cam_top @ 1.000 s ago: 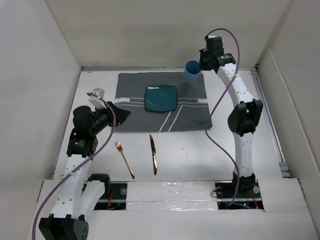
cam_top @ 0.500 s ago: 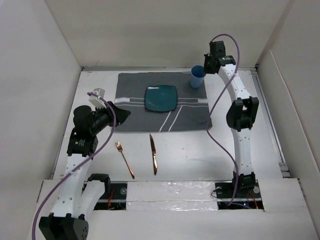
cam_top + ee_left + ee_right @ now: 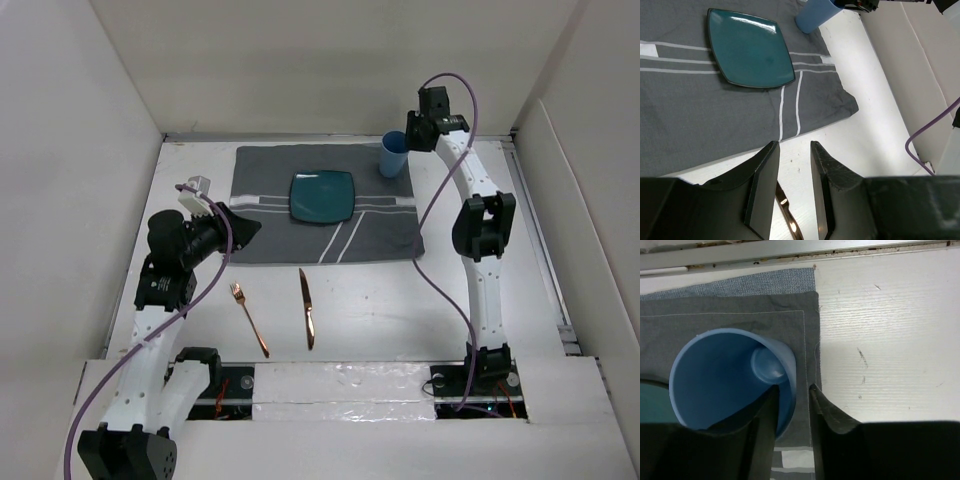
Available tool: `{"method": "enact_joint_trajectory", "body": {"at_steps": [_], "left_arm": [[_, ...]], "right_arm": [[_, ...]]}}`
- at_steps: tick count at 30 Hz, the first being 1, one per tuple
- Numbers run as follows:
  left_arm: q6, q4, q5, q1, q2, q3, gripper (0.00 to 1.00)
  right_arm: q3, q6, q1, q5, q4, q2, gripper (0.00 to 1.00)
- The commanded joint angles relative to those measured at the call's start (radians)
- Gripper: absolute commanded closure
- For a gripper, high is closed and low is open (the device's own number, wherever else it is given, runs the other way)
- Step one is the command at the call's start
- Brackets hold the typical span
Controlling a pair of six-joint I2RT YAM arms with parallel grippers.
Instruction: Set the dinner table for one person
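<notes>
Right gripper (image 3: 794,390): jaws parted astride the rim of blue cup (image 3: 715,370) (upright on placemat (image 3: 740,305)). Left gripper (image 3: 793,145): jaws spread over dinner table (image 3: 875,130).

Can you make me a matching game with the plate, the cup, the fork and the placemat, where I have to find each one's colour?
Things:
1. plate
2. cup
3. fork
4. placemat

Colours:
A. light blue
B. grey with white stripes
C. dark teal
D. shiny copper

Right pairs: 1-C, 2-A, 3-D, 4-B.
</notes>
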Motion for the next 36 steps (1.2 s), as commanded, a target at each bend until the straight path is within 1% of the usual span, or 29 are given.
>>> {"method": "enact_joint_trajectory", "body": {"at_steps": [1, 2, 5, 10, 12, 15, 16, 17, 18, 19, 20, 21, 22, 23, 24, 25, 26, 27, 28, 30, 31, 33, 34, 35, 36], "left_arm": [[0.003, 0.046, 0.001, 0.004, 0.001, 0.003, 0.71], [0.003, 0.045, 0.004, 0.004, 0.001, 0.003, 0.71], [0.003, 0.045, 0.004, 0.004, 0.002, 0.004, 0.71], [0.001, 0.046, 0.007, 0.004, 0.004, 0.003, 0.71], [0.001, 0.046, 0.004, 0.004, 0.005, 0.003, 0.71], [-0.001, 0.051, 0.009, 0.004, 0.004, 0.001, 0.71], [-0.002, 0.052, 0.01, 0.004, 0.004, 0.001, 0.71], [-0.002, 0.051, 0.009, 0.004, 0.005, 0.001, 0.71], [-0.004, 0.055, 0.017, 0.004, 0.004, -0.002, 0.71], [-0.004, 0.055, 0.017, 0.004, 0.004, -0.002, 0.71], [-0.005, 0.057, 0.017, 0.004, 0.001, -0.005, 0.72], [-0.005, 0.058, 0.017, 0.004, -0.004, -0.005, 0.73], [-0.005, 0.057, 0.014, 0.004, -0.007, -0.003, 0.76], [-0.005, 0.055, 0.007, 0.004, -0.008, -0.003, 0.85], [-0.004, 0.051, 0.001, 0.004, -0.008, -0.003, 0.9], [-0.004, 0.051, 0.0, 0.004, -0.011, -0.003, 0.96], [-0.005, 0.051, -0.005, 0.004, -0.015, -0.005, 1.0], [-0.005, 0.049, -0.009, 0.004, -0.021, -0.005, 1.0], [-0.007, 0.049, -0.011, 0.004, -0.019, -0.002, 1.0], [-0.008, 0.046, -0.017, 0.004, -0.024, -0.002, 1.0], [-0.01, 0.048, -0.014, 0.004, -0.031, -0.002, 1.0], [-0.013, 0.051, -0.028, 0.004, -0.041, -0.005, 1.0], [-0.011, 0.048, -0.032, 0.004, -0.044, -0.003, 1.0], [-0.01, 0.04, -0.037, 0.004, -0.042, 0.0, 1.0], [-0.01, 0.04, -0.04, 0.004, -0.045, 0.0, 1.0]], "right_arm": [[-0.016, 0.012, 0.001, -0.014, 0.055, -0.081, 0.62], [-0.019, 0.017, 0.001, -0.014, 0.067, -0.093, 0.6], [-0.027, 0.018, 0.001, -0.015, 0.081, -0.162, 0.56], [-0.05, 0.02, 0.01, -0.014, 0.092, -0.221, 0.55], [-0.097, 0.02, 0.01, -0.007, 0.112, -0.259, 0.54], [-0.209, 0.018, 0.032, -0.009, 0.172, -0.38, 0.54], [-0.251, 0.017, 0.032, -0.004, 0.187, -0.461, 0.55], [-0.295, 0.006, 0.062, -0.009, 0.234, -0.507, 0.58], [-0.419, -0.003, 0.1, -0.029, 0.295, -0.609, 0.7], [-0.494, -0.003, 0.101, -0.03, 0.296, -0.61, 0.79], [-0.577, -0.005, 0.128, -0.032, 0.366, -0.724, 0.9], [-0.667, -0.003, 0.201, -0.03, 0.408, -0.788, 0.99], [-0.861, 0.003, 0.246, -0.009, 0.448, -0.849, 1.0], [-0.965, 0.026, 0.297, 0.002, 0.55, -0.973, 1.0], [-1.063, 0.038, 0.408, 0.012, 0.61, -1.03, 1.0], [-1.231, 0.057, 0.464, 0.052, 0.649, -1.079, 1.0], [-1.3, 0.104, 0.522, 0.074, 0.697, -1.118, 1.0], [-1.355, 0.132, 0.577, 0.091, 0.713, -1.177, 1.0], [-1.444, 0.153, 0.693, 0.147, 0.724, -1.196, 1.0], [-1.501, 0.215, 0.81, 0.228, 0.73, -1.222, 1.0], [-1.519, 0.222, 0.911, 0.282, 0.732, -1.218, 1.0], [-1.527, 0.276, 0.998, 0.345, 0.684, -1.195, 1.0], [-1.524, 0.288, 1.035, 0.405, 0.675, -1.152, 1.0], [-1.52, 0.314, 1.091, 0.422, 0.652, -1.123, 1.0], [-1.485, 0.325, 1.111, 0.442, 0.623, -1.089, 1.0]]}}
